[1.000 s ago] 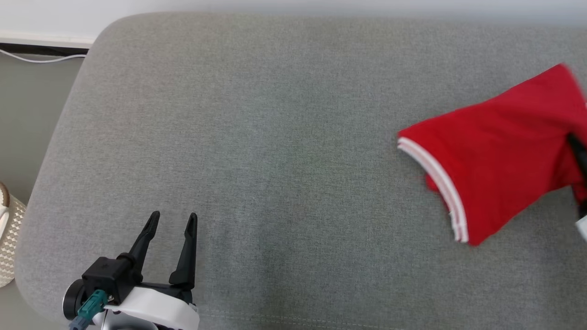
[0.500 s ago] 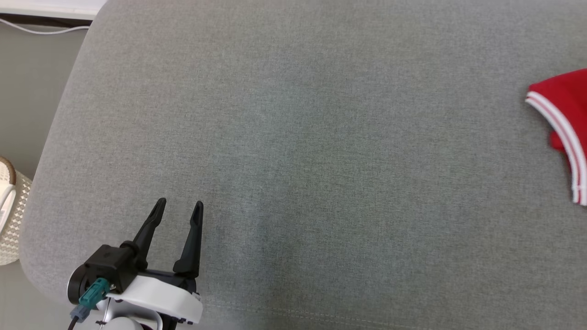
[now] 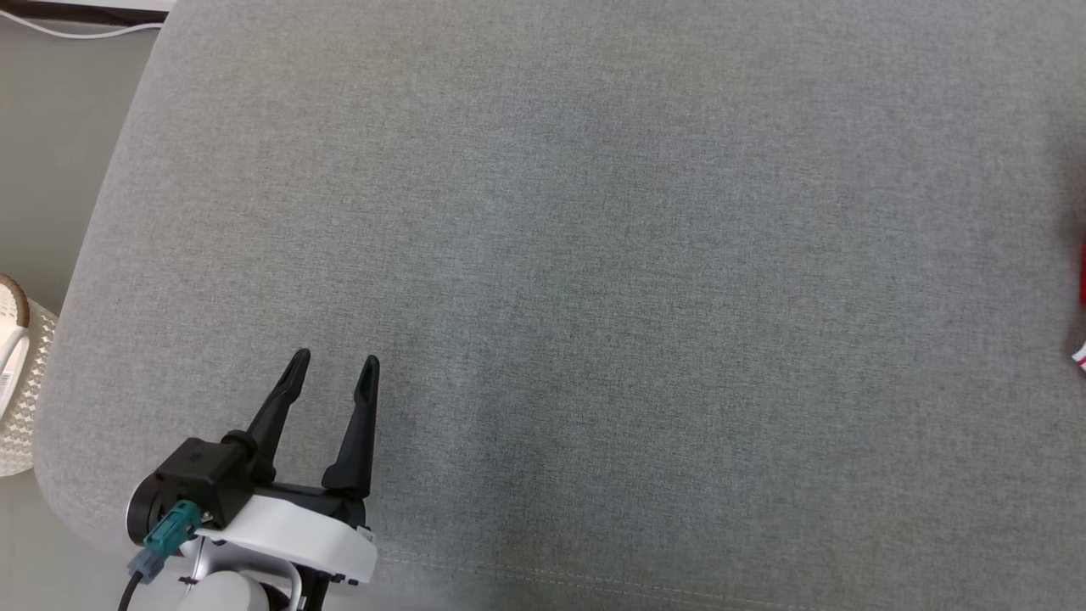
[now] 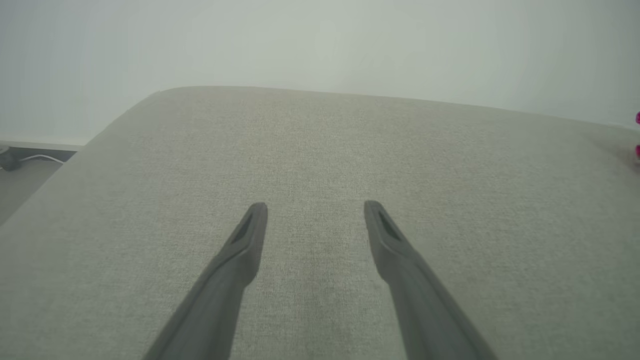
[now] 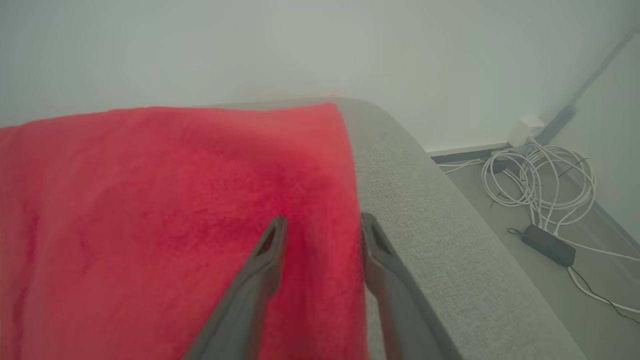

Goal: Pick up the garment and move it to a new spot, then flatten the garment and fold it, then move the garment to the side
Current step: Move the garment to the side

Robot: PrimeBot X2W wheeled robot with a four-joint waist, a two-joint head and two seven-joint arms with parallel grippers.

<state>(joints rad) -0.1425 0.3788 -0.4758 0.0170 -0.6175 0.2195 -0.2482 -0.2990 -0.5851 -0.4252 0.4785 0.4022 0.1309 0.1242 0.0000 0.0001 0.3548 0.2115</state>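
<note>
Garment (image 5: 175, 210) has travelled right across the grey cushion (image 3: 543, 255). Head view: a red sliver at the cushion's right end. The left gripper (image 3: 331, 373) sits near the cushion's front-left corner, spread wide, empty. Left wrist view: bare cushion beneath those fingers. Right wrist view: right gripper (image 5: 322, 220) partly parted, clamping nothing, over the garment's edge along the cushion's right rim. Likely soft, light, limp; best pinched at a hem or corner. Its outline and folds are cut off.
</note>
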